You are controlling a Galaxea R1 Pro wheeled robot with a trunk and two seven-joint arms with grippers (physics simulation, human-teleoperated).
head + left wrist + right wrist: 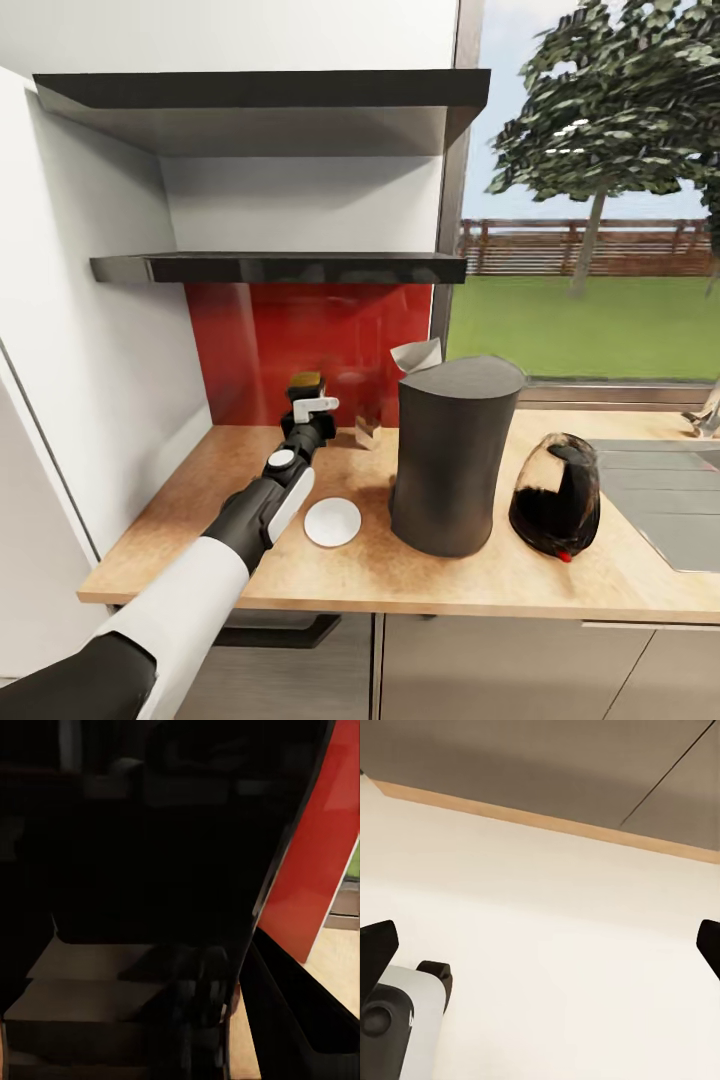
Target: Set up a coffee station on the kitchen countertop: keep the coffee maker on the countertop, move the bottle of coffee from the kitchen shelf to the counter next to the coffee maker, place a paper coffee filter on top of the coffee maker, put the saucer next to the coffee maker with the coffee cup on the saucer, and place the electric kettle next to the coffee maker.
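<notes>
Now left gripper (305,402) sits at the coffee bottle (305,384) on the countertop (400,570); grip unclear. Right gripper (540,937) fingers spread wide, empty. Saucer (332,522) beside coffee maker (450,460).

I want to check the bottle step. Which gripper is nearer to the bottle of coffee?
Left. The left gripper is at the bottle of coffee on the kitchen countertop. The right gripper hangs over pale floor by the drawer fronts, away from it.
</notes>
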